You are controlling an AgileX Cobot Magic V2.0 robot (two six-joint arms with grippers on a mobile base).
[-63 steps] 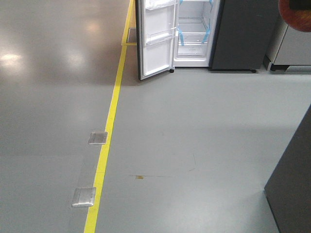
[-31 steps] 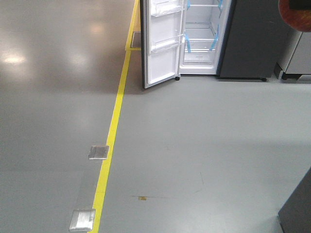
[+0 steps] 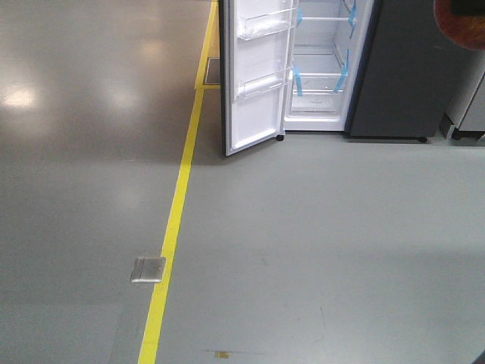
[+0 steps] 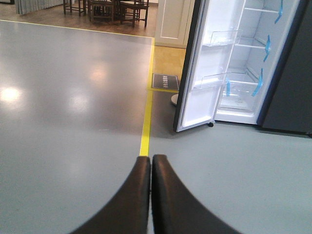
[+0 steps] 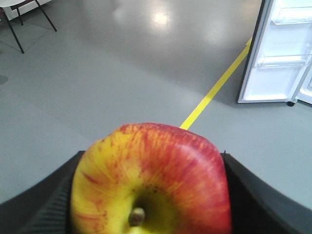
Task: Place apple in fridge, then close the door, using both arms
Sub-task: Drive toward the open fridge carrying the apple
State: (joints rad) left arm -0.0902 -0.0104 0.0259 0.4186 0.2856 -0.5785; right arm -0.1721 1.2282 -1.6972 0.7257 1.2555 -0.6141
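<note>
At the far side, the fridge (image 3: 322, 114) is standing with its door (image 3: 254, 114) wide open. The right gripper (image 5: 151, 204) is pinching the apple (image 5: 156, 165) — the jaws of the left gripper (image 4: 151, 195) are pressing together.

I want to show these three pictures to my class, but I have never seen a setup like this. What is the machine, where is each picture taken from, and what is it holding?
It is a mobile robot with two arms and three cameras. The front view looks across a grey floor to a fridge whose door stands open. The left wrist view shows the left gripper, shut and empty. The right wrist view shows the right gripper clamped on a red-and-yellow apple.
</note>
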